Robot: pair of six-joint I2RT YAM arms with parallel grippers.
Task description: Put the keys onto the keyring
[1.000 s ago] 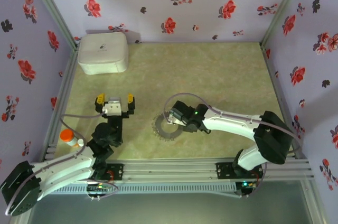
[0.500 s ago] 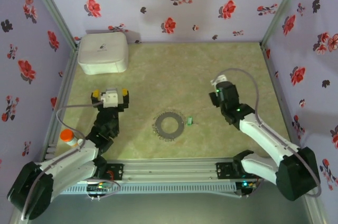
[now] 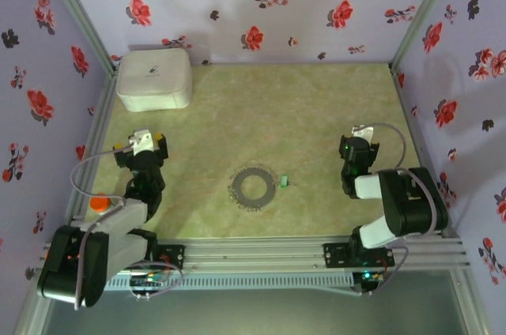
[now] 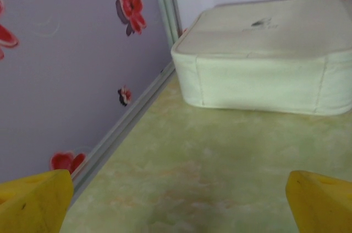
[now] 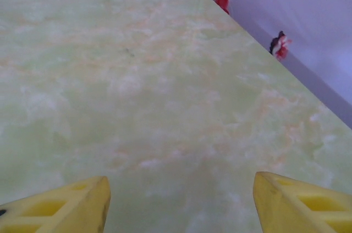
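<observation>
Just beside the keyring (image 3: 253, 186) lies the green key (image 3: 283, 182); left hand (image 3: 141, 143) and right hand (image 3: 361, 137), well apart from it, gape wide, empty.

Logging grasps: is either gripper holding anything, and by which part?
Nothing is held. The left gripper and the right gripper stand open, empty; the key lies beside the keyring.
</observation>
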